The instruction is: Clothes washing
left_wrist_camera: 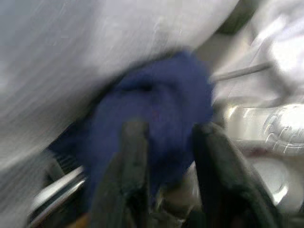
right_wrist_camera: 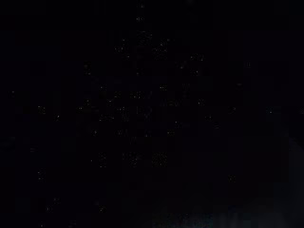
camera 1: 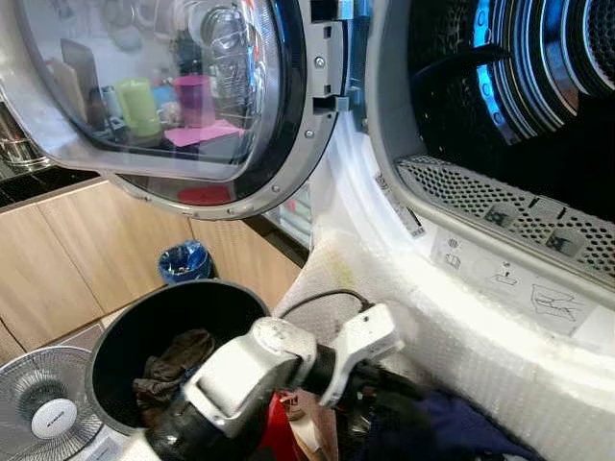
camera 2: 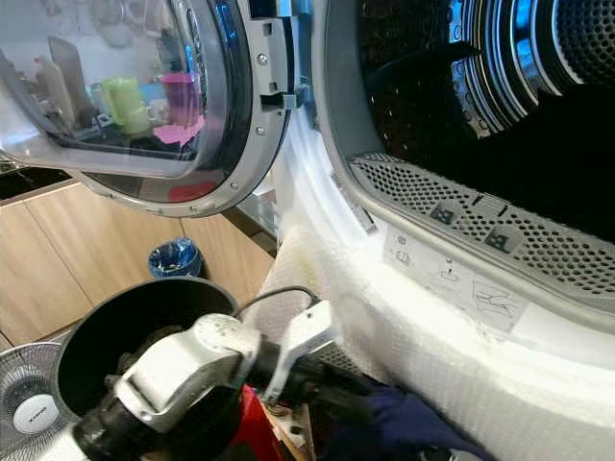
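Note:
The washing machine's round door (camera 1: 173, 96) stands swung open to the left, and its dark drum (camera 1: 538, 106) gapes at the upper right. My left arm reaches low across the machine's white front. Its gripper (left_wrist_camera: 168, 142) is open before a dark blue garment (left_wrist_camera: 156, 104), which shows between the black fingers (left_wrist_camera: 133, 161). In the left eye view the same garment (camera 1: 466, 427) hangs just below the drum opening, with the left gripper (camera 1: 399, 399) beside it. A black bucket (camera 1: 106, 346) at the lower left holds brown clothes (camera 1: 173, 370). The right wrist view is almost black.
A white fan (camera 1: 43, 408) stands on the floor by the bucket. A small blue bin (camera 1: 184, 261) sits against the wooden cabinets (camera 1: 67, 259) behind. Something red (camera 1: 279, 427) shows under my left forearm. The perforated lint grille (camera 1: 500, 206) lines the drum's lower lip.

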You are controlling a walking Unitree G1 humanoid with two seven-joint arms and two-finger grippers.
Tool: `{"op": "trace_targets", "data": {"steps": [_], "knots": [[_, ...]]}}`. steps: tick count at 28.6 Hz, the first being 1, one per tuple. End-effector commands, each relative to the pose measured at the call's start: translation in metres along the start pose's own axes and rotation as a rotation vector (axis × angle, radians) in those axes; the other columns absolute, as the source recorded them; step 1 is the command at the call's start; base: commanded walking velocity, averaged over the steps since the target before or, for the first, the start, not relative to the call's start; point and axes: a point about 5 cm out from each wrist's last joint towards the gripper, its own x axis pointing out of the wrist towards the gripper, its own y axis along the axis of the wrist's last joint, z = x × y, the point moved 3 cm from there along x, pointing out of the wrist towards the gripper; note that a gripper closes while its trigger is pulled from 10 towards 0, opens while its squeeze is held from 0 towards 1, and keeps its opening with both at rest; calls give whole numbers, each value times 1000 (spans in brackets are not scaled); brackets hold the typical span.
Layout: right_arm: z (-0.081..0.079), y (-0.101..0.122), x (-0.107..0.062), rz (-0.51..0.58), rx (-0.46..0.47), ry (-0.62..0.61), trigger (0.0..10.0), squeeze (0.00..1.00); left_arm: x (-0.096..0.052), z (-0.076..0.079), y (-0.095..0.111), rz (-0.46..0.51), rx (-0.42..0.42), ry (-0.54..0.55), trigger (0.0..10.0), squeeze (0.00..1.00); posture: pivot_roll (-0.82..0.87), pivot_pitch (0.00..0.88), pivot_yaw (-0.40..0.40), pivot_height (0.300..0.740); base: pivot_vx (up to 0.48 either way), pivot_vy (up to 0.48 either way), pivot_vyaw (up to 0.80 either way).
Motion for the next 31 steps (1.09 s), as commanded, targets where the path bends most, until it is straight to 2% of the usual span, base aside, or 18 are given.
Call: {"op": "trace_targets", "data": {"steps": [1, 3, 4, 5, 7, 10, 11, 12, 13, 15, 16, 18, 20, 21, 24, 26, 27, 31], "knots": [[-7, 2, -1, 24, -15, 17, 0, 0, -13, -14, 1, 2, -16, 131, 10000, 1000, 219, 0, 31, 740, 0, 0, 0], [-5, 1, -6, 18, -26, 13, 0, 0, -25, -24, -3, 5, -37, 221, 10000, 1000, 219, 0, 32, 740, 0, 0, 0], [-5, 1, -12, 14, -28, 19, 0, 0, -41, -34, -6, 18, -65, 333, 10000, 1000, 223, 0, 34, 740, 0, 0, 0], [-5, 1, -12, 14, -28, 19, 0, 0, -41, -34, -6, 18, -65, 333, 10000, 1000, 223, 0, 34, 740, 0, 0, 0], [-6, 0, -17, 4, -36, 31, 0, 0, -52, -42, -10, 38, -103, 426, 10000, 1000, 230, 1, 31, 740, 0, 0, 0], [-19, -3, -33, -51, -86, 125, 0, 0, -82, -66, -29, 39, -145, 684, 10000, 1000, 244, 9, 23, 740, 0, 0, 0], [-19, -3, -33, -51, -86, 125, 0, 0, -82, -66, -29, 39, -145, 684, 10000, 1000, 244, 9, 23, 740, 0, 0, 0], [-32, -1, -44, -81, -113, 203, 0, 0, -98, -77, -43, 25, -147, 820, 10000, 145, 243, 13, 17, 740, 0, 0, 0], [-40, 2, -50, -89, -131, 245, 0, 0, -103, -81, -48, 33, -159, 869, 10000, 0, 243, 13, 17, 740, 0, 0, 0], [-57, 11, -60, -95, -167, 333, 0, 0, -110, -87, -55, 47, -170, 950, 10000, 0, 234, 17, 13, 740, 0, 0, 0], [-71, 26, -67, -73, -220, 393, 0, 0, -112, -89, -61, 52, -175, 982, 10000, 0, 234, 17, 13, 740, 0, 0, 0], [-81, 38, -69, -44, -248, 426, 0, 0, -112, -89, -66, 36, -168, 989, 10000, 0, 218, 13, 15, 740, 0, 0, 0], [-97, 61, -70, 35, -259, 485, 0, 0, -113, -89, -74, -3, -162, 1011, 10000, 0, 209, 9, 18, 740, 0, 0, 0], [-112, 82, -70, 114, -288, 532, 0, 0, -118, -90, -78, -11, -156, 1054, 10000, 0, 207, 5, 19, 740, 0, 0, 0], [-126, 99, -71, 181, -316, 573, 0, 0, -123, -91, -80, -8, -154, 1095, 10000, 0, 205, 1, 18, 740, 0, 0, 0], [-148, 129, -68, 294, -350, 626, 0, 0, -128, -94, -83, 4, -159, 1142, 10000, 0, 208, 0, 18, 740, 0, 0, 0], [-148, 129, -68, 294, -350, 626, 0, 0, -128, -94, -83, 4, -159, 1142, 10000, 0, 208, 0, 18, 740, 0, 0, 0], [-192, 187, -65, 514, -410, 729, 0, 0, -128, -98, -85, 19, -143, 1179, 10000, 0, 208, 0, 10, 740, 0, 0, 0]]}}
